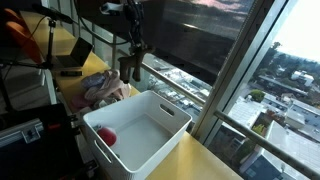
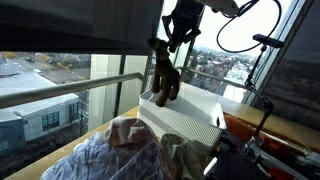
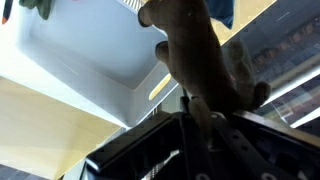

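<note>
Hanging from the gripper, a brown soft toy is held in the air, the fingers closed on its upper end. In the first exterior view the toy is seen just above the far rim of a white bin, at about twelve o'clock from the bin's middle, with its legs dangling free.

For this hold to be done well, a firm squeeze is judged necessary, since plush is soft and may slip. The limp legs should be carried clear of the rim so that nothing catches, and any swinging should be allowed to settle.

A red ball is shown in an exterior view, lying in the bin's eight o'clock corner, with a heap of clothes at ten o'clock beside the bin. Little of this can be made out in the wrist view, where the toy fills the middle and the bare bin floor lies at nine o'clock of it. The gap between toy and rim is best judged from an exterior view.
</note>
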Action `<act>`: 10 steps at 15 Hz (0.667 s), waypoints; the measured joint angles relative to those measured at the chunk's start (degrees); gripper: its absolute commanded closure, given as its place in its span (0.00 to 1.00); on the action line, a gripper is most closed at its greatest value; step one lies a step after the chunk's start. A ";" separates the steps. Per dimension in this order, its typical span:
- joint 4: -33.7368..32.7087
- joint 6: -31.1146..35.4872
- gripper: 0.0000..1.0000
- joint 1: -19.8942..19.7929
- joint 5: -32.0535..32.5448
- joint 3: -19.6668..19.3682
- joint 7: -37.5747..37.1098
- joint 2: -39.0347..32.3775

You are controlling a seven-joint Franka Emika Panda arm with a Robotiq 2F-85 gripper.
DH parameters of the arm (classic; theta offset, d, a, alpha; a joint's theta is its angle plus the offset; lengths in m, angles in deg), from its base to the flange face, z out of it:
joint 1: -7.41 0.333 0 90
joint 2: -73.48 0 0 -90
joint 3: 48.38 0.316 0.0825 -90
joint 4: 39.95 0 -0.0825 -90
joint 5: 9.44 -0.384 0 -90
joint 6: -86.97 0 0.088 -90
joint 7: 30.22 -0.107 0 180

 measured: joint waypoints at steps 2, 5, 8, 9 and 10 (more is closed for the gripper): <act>0.14 -0.93 0.99 0.07 0.02 2.72 -0.38 0.09; 2.70 -0.86 0.99 0.06 -0.07 4.70 -0.39 -0.96; 6.13 -0.77 0.99 0.06 -0.07 5.13 -0.38 -2.65; 7.05 -0.75 0.99 0.06 -0.07 5.16 -0.37 -3.21; 7.87 -0.75 0.99 0.06 -0.07 5.22 -0.34 -3.70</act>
